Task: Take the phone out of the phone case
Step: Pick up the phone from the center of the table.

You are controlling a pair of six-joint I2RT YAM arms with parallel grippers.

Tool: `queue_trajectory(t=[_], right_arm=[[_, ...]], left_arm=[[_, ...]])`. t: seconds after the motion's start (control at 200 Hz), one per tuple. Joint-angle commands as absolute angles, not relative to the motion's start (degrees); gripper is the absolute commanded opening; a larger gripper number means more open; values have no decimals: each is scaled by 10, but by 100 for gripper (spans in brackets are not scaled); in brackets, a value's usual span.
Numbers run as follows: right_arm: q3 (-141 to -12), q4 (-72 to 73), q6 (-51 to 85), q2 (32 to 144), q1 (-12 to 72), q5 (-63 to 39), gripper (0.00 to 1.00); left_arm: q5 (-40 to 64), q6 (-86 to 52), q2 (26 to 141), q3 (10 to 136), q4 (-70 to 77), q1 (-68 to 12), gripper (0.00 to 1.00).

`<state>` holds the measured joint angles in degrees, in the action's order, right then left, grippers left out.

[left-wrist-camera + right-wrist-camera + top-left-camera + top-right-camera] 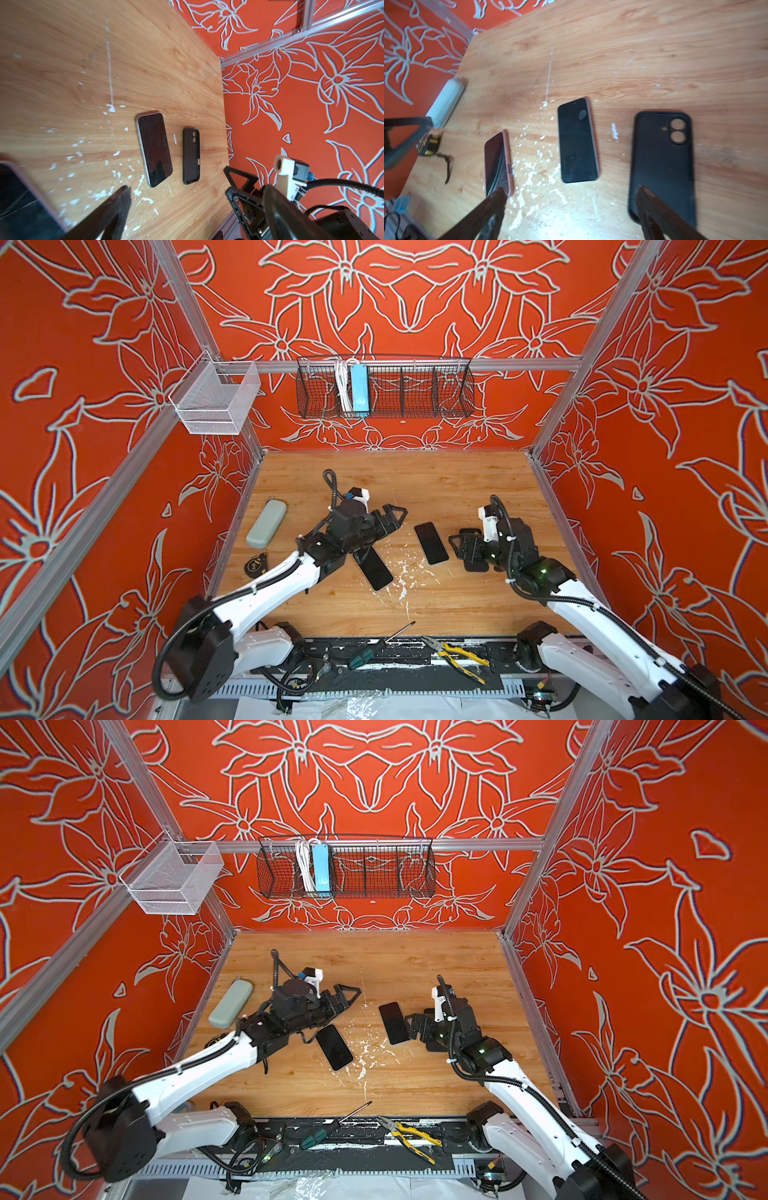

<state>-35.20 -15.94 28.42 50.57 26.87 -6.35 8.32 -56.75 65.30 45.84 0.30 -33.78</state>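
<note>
Two phones lie flat on the wooden table (415,481). The bare black phone (577,141) sits mid-table, screen up, out of its case. The empty black phone case (662,162) lies just beside it, not touching, camera cutouts showing. A pink-edged phone (498,164) lies on the other side, angled, partly under the left arm in both top views. Left gripper (397,517): jaws spread wide, gripping nothing. Right gripper (571,189): also spread wide, empty, above the table near phone and case; one finger (652,207) overlaps the case, contact unclear. Grey glasses case (267,523) and tape measure (254,565) sit near the left wall.
</note>
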Motion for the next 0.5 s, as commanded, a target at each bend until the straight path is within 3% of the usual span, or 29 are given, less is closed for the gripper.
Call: queue_trajectory(t=[0.0,0.225,0.49], right_arm=[[-381,-187,282,525,312,-11,97],[-462,-214,259,623,424,56,98],[-546,-229,186,729,517,108,98]], left_arm=[[56,-527,573,451,-155,-313,97],[49,-481,445,458,-310,-265,97],[103,-469,431,420,-323,-222,97]])
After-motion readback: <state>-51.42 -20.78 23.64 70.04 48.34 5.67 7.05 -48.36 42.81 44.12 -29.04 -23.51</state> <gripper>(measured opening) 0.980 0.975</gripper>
